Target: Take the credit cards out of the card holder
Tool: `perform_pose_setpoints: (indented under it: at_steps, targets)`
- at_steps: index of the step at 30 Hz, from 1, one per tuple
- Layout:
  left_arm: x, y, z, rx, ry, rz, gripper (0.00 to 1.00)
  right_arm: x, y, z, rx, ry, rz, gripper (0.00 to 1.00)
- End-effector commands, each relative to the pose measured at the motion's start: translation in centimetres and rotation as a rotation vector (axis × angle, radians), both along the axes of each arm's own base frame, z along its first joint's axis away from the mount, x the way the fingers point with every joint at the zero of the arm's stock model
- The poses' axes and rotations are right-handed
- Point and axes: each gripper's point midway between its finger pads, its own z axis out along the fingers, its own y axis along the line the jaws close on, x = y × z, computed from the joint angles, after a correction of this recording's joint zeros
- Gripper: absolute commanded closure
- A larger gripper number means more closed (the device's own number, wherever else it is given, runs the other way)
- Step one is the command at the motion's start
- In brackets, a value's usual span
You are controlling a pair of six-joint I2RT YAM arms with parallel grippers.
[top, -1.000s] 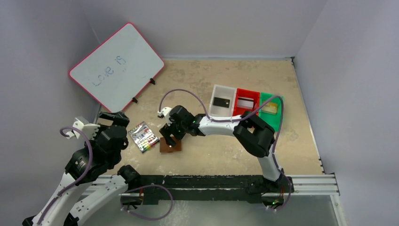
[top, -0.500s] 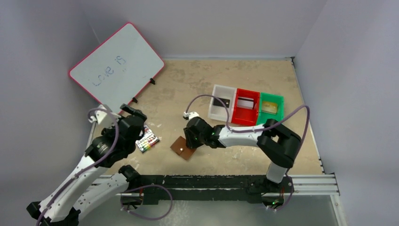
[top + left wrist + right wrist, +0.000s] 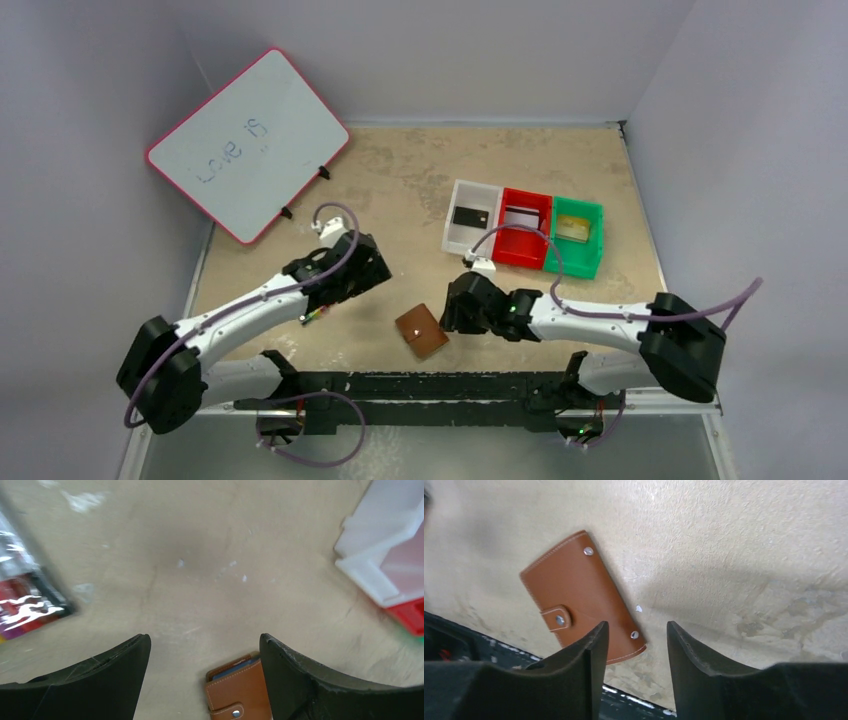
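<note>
The card holder [image 3: 421, 332], a closed brown leather wallet with its snap tab fastened, lies flat near the table's front edge. It also shows in the left wrist view [image 3: 241, 691], with a blue sleeve edge peeking out, and in the right wrist view [image 3: 574, 592]. My right gripper [image 3: 450, 315] [image 3: 636, 627] is open and empty, just right of the holder. My left gripper [image 3: 365, 275] [image 3: 204, 642] is open and empty, up and left of it. A black card [image 3: 468, 215], a silvery card [image 3: 517, 218] and a gold-tan card [image 3: 572, 229] lie in the bins.
White bin [image 3: 458, 238], red bin [image 3: 527, 198] and green bin [image 3: 580, 265] stand in a row at the right rear. A whiteboard [image 3: 250, 145] leans at the back left. The rainbow-striped pack [image 3: 25, 600] lies mostly under my left arm. A black rail [image 3: 450, 385] runs along the near edge.
The card holder has moved right and toward the front edge. My right gripper has drawn back to the right of it. My left arm has swung right, over the rainbow pack.
</note>
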Motion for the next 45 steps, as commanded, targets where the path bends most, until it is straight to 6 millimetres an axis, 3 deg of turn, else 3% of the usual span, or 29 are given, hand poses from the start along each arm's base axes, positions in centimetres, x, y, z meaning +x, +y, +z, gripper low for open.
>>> perform_pose_setpoints:
  at_steps: [1,4,11,12,15,19,22,26,29,30,32,39,45]
  targets:
    - [-1.2,-7.4,-0.2,-0.083,0.006,-0.276,0.21,1.8,-1.2,2.2,0.074,-0.063,-0.143,0.47]
    - [-2.5,-9.3,-1.1,-0.024,0.033,-0.324,0.24,2.8,-0.9,3.5,0.182,-0.066,-0.120,0.45]
    - [-4.7,-8.7,-3.0,0.043,0.041,-0.245,0.26,4.6,-3.0,7.0,0.251,-0.164,-0.156,0.42]
    - [-5.0,-8.7,-3.1,0.046,0.042,-0.239,0.25,5.3,-3.8,7.9,0.234,-0.201,-0.179,0.36]
    - [-5.5,-9.1,-3.3,0.050,0.047,-0.245,0.23,8.0,-6.4,10.7,0.182,-0.300,-0.243,0.24]
    - [-6.0,-8.8,-3.6,0.120,0.063,-0.252,0.22,12.7,-10.3,13.0,0.064,-0.378,-0.323,0.20]
    - [-5.9,-8.2,-3.1,0.199,0.045,-0.246,0.20,16.0,-11.5,14.3,0.019,-0.408,-0.340,0.11]
    - [-5.6,-8.3,-2.5,0.234,0.031,-0.263,0.19,19.7,-11.9,13.8,0.003,-0.377,-0.336,0.04]
    - [-6.0,-8.4,-3.0,0.242,0.051,-0.278,0.19,21.4,-12.0,12.3,-0.003,-0.340,-0.326,0.02]
    - [-6.1,-8.4,-3.3,0.239,0.058,-0.282,0.19,22.4,-11.9,12.9,0.007,-0.348,-0.325,0.02]
    - [-6.3,-8.6,-3.6,0.224,0.066,-0.284,0.19,23.5,-12.1,12.2,-0.009,-0.337,-0.326,0.01]
    - [-6.3,-9.3,-3.9,0.188,0.059,-0.284,0.19,26.3,-10.9,10.8,0.002,-0.319,-0.232,0.01]
    - [-6.3,-9.2,-4.2,0.204,0.065,-0.289,0.19,27.3,-9.4,9.8,0.041,-0.277,-0.185,0.02]
